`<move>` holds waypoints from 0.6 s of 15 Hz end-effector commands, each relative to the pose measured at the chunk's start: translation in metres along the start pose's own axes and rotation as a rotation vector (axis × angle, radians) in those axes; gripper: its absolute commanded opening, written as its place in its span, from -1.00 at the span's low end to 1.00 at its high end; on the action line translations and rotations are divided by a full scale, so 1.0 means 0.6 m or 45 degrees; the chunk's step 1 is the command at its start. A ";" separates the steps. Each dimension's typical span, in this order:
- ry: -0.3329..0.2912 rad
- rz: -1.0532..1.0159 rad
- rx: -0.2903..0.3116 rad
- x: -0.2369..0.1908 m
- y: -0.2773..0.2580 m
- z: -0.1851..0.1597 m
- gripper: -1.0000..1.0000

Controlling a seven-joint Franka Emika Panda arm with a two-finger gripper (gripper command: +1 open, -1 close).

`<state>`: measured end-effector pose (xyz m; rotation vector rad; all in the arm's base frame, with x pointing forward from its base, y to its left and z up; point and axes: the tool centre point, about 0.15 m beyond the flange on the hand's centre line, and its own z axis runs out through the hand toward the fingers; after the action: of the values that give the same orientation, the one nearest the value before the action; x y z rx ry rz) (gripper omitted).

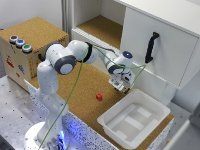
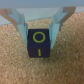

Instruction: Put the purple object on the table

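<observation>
In the wrist view the block (image 2: 39,45), dark purple with a yellow ring and bar on its face, is held above the cork worktop (image 2: 15,65) between the two fingers (image 2: 19,20). They stand spread, one on each side of it. In the exterior view the gripper (image 1: 120,88) hangs low over the worktop (image 1: 75,95), just beside the white tray (image 1: 134,119). A red cube (image 1: 99,96) lies near. The block itself is hidden there.
</observation>
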<state>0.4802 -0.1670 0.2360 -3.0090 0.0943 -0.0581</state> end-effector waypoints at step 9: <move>0.002 -0.048 -0.114 -0.027 -0.054 0.019 1.00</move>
<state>0.4781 -0.1391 0.2308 -3.0139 0.0212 -0.0124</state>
